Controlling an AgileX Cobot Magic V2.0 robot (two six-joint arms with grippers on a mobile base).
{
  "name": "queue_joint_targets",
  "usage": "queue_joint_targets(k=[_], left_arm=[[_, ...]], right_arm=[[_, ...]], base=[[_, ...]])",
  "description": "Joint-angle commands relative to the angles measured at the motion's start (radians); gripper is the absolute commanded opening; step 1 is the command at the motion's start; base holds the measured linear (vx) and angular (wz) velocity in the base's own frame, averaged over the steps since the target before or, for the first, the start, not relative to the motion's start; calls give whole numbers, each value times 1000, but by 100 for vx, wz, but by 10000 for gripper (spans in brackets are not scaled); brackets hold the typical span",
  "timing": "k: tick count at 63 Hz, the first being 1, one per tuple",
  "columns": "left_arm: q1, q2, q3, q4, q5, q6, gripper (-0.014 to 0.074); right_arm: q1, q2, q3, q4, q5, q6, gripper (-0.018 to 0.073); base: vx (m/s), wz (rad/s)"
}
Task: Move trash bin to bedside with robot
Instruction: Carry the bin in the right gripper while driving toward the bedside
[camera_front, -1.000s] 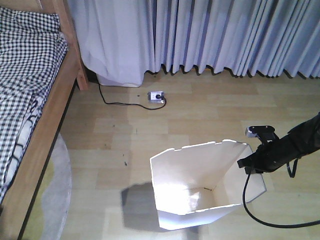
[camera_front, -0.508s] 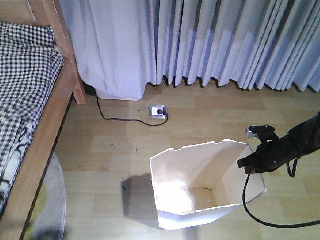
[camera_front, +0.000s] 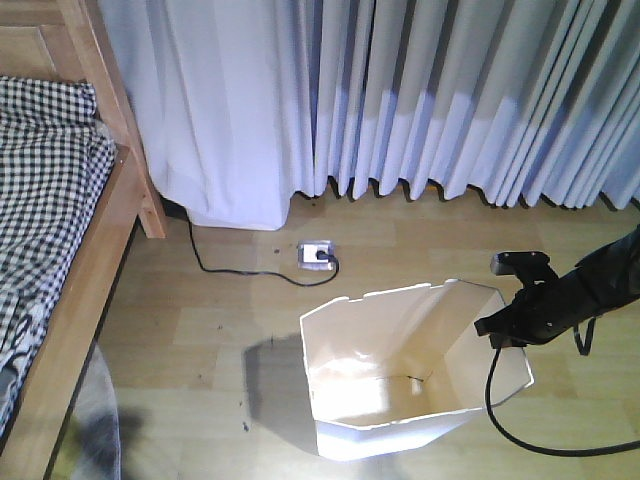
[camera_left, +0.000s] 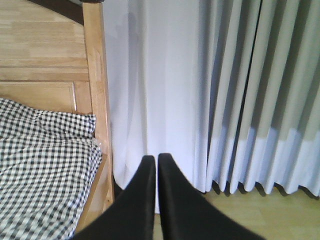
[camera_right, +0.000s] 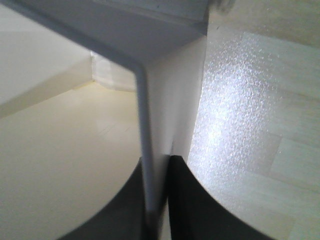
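**Right pincer (camera_right: 160, 170) clamped on the right wall of the trash bin (camera_front: 385, 435), with the bed (camera_front: 60, 290) off to my left.**

From the right wrist I see one finger inside and one outside the thin white wall, pinched at the rim. The bin is held up above the pale plank surface (camera_front: 200, 330), well apart from the bed's wooden side rail, with bare planks between them. A power strip (camera_front: 316, 255) and its black cable (camera_front: 230, 265) lie between the bin's far rim and the curtains (camera_front: 450, 100), not touching the bin. My left pincer (camera_left: 155, 160) is nearly closed, with only a thin slit between its fingers. It grips nothing and faces the curtain beside the bed's corner post.
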Motion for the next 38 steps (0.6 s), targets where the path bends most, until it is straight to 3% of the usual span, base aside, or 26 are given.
queue_joint_targets(k=[1,38], left_arm=[[-3,-10,28,-8,-71,-9,-6],[-3,-10,28,-8,-71,-9,-6]], right_arm=[[-5,-79,-14,46,122,2,-6],[-5,-79,-14,46,122,2,-6]], base=[[25,-1],[23,-1]])
